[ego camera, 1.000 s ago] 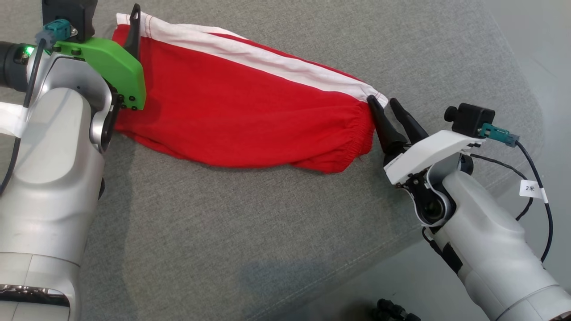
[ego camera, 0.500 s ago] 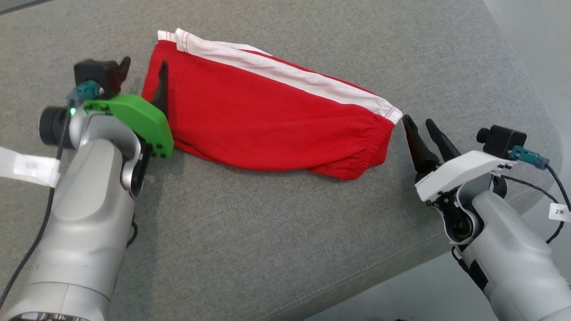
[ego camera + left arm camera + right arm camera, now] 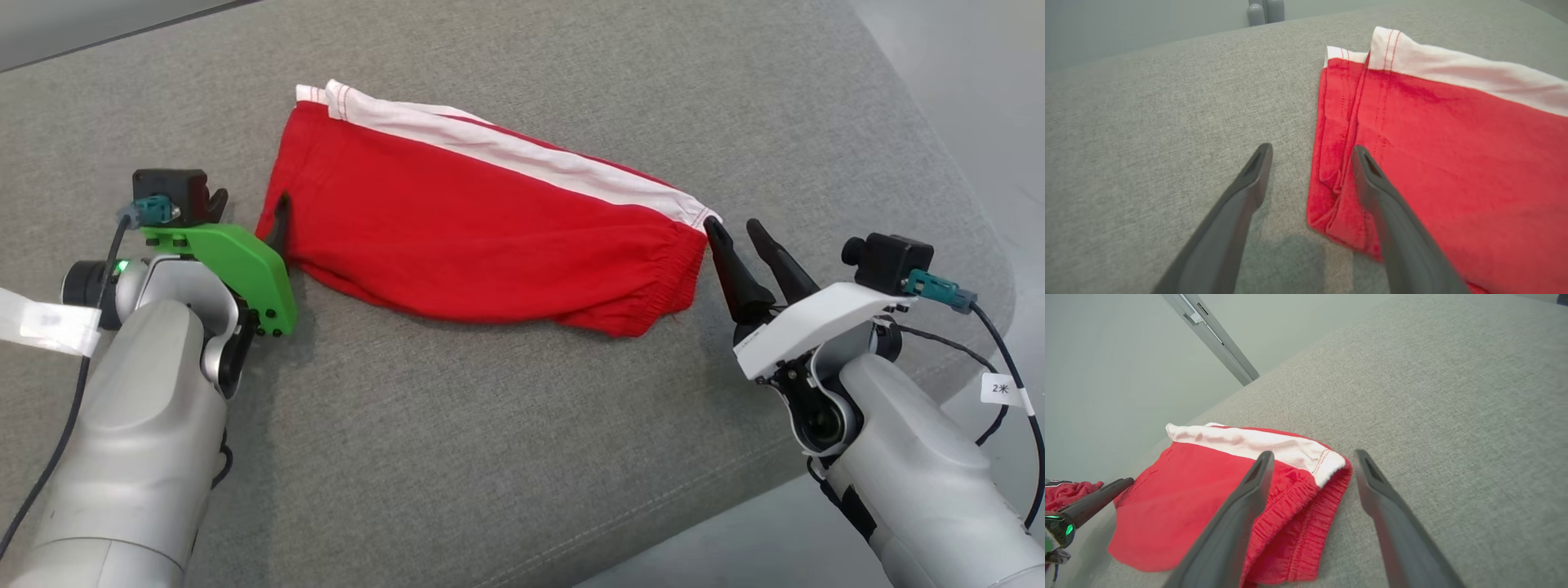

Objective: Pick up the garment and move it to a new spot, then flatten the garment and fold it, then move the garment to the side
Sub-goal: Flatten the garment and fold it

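Garment [image 3: 482, 237], red shorts with a white stripe, lies flat on the grey cushion [image 3: 490, 425], a little toward 12 o'clock from the middle of the head view. Its long axis goes from about 10 o'clock to about 4 o'clock. The white stripe runs along the far edge, and the gathered elastic band is at the 3 o'clock end. The cloth looks folded in two layers; in the left wrist view the garment [image 3: 1453, 163] shows two stitched hems, one on the other.

At the 9 o'clock end is the left gripper [image 3: 249, 211], under a green cover [image 3: 237, 261]. It is released, with the fingers spread wide. In its own view the left gripper [image 3: 1311, 152] has one finger over the bare cushion and the other over the red hem; I cannot tell if that finger touches the cloth.

At the 3 o'clock end is the right gripper [image 3: 732, 229], under a white cover [image 3: 816, 322], also released and spread wide. Its nearer fingertip is just beside the white corner. In the right wrist view the right gripper [image 3: 1313, 457] frames the corner of the garment [image 3: 1208, 498], one finger in front of the elastic band and one over the cushion.

A black cable with a white label [image 3: 1000, 388] hangs at 4 o'clock, beyond the cushion's edge.
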Controlling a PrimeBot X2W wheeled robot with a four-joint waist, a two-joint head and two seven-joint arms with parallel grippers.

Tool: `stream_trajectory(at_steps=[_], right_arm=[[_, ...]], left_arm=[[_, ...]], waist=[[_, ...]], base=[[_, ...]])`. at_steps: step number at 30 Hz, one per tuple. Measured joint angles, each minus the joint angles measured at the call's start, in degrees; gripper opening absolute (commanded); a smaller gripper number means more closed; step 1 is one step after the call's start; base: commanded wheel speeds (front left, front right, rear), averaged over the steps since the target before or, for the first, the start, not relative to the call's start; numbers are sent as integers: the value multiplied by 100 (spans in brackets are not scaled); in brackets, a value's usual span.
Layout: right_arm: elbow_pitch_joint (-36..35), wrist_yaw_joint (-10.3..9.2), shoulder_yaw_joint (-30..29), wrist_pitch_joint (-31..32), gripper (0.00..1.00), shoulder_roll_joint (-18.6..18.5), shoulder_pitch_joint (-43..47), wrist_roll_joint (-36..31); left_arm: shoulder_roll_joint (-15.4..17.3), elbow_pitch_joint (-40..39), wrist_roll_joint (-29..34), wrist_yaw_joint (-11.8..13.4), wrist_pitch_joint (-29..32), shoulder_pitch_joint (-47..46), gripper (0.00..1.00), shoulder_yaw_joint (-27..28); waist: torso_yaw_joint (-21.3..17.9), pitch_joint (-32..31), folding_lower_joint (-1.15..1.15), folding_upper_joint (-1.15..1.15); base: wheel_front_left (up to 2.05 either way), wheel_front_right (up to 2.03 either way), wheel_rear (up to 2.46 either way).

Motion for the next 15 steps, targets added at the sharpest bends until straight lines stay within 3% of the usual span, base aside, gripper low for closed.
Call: stream_trajectory(at_steps=[14,15], right_arm=[[-151,0,-238,-5,100,-87,179,0],[-168,0,-268,-5,100,-90,183,0]], left_arm=[[18,309,-1,-62,380,-191,100,-107],[-3,314,-1,-64,391,-193,87,-126]], waist=[[-341,130,0,0],[-333,123,0,0]], base=[[0,0,0],[0,0,0]])
